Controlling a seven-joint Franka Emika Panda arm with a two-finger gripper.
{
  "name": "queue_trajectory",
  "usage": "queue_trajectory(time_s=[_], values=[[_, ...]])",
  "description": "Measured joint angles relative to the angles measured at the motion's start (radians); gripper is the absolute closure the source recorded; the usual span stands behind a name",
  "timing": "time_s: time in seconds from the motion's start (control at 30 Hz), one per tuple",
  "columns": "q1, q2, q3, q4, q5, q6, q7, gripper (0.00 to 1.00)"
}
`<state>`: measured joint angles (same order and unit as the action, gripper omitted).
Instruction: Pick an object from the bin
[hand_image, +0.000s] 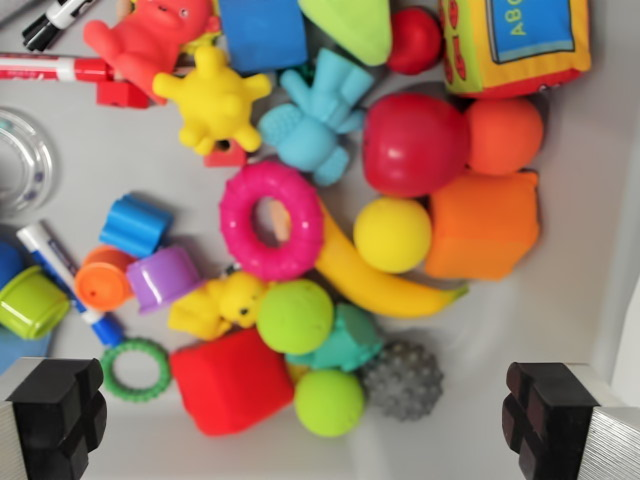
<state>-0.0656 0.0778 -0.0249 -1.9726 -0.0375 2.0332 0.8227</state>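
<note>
I look straight down into a grey bin crowded with toys. My gripper hangs above them, open, its two black fingertips at the lower corners with nothing between them. Directly between the fingers lie a red cube, a green ball and a grey spiky ball. Further up are a second green ball, a yellow duck, a pink ring, a banana, a yellow ball and an orange block.
At the top sit a yellow spiky toy, a light blue figure, a red apple, an orange ball and a fabric ABC cube. Cups, markers and a green ring fill the wrist view's left.
</note>
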Motion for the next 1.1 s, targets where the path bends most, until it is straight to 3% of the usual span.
queue_trajectory(time_s=[0.57, 1.1], values=[[0.000, 0.000, 0.000, -0.002, 0.000, 0.000, 0.003, 0.00], [0.000, -0.009, 0.000, -0.039, 0.000, 0.024, 0.070, 0.00]])
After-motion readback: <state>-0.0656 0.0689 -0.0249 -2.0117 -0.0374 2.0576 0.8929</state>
